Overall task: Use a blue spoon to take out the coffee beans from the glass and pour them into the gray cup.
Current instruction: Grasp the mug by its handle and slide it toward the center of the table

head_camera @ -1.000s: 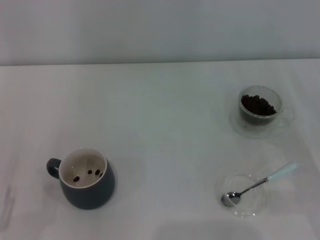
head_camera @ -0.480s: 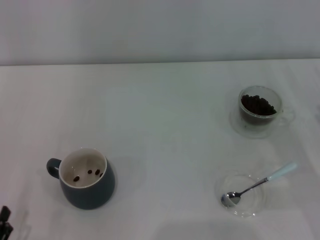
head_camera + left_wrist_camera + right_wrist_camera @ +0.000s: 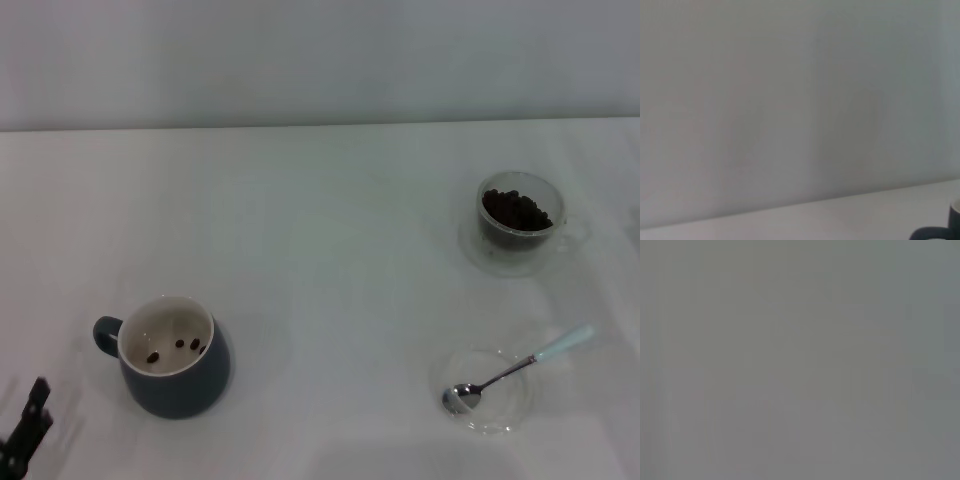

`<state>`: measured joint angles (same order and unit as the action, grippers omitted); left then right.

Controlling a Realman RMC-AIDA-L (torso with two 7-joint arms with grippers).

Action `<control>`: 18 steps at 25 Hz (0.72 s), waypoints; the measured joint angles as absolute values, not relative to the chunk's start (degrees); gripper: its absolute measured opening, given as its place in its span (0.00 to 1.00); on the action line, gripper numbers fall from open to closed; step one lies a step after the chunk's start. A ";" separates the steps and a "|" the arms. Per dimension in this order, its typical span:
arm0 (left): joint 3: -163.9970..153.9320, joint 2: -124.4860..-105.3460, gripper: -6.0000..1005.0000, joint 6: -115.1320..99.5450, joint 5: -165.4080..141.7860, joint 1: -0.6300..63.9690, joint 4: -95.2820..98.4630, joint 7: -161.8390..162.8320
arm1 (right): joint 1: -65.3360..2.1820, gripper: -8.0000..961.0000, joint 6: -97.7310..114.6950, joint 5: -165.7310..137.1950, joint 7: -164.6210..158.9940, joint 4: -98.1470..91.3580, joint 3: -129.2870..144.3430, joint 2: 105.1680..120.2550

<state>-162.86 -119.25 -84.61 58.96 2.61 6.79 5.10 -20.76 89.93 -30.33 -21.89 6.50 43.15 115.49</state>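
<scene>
Trouble, to my eye, lies with the blue spoon (image 3: pixel 517 369): it rests at about four o'clock in the head view, bowl in a clear saucer (image 3: pixel 487 390) and pale handle over its rim, so a careless pinch could skid saucer and spoon. The glass (image 3: pixel 521 221) of coffee beans (image 3: pixel 515 209) sits at two o'clock; the gray cup (image 3: pixel 172 354), holding a few beans, at eight. Only the left gripper (image 3: pixel 27 437) shows, at the seven o'clock corner, touching nothing, its opening impossible to tell; the right is out of sight.
</scene>
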 joint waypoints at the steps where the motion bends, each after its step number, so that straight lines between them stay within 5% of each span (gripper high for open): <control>1: -162.86 -119.22 0.76 -84.24 58.90 3.32 6.30 5.10 | -20.75 0.89 89.93 -30.33 -21.90 6.50 43.15 115.49; 18: -162.86 -119.18 0.75 -75.91 55.08 11.67 4.22 2.68 | -20.79 0.89 89.78 -30.32 -22.09 6.58 42.67 115.55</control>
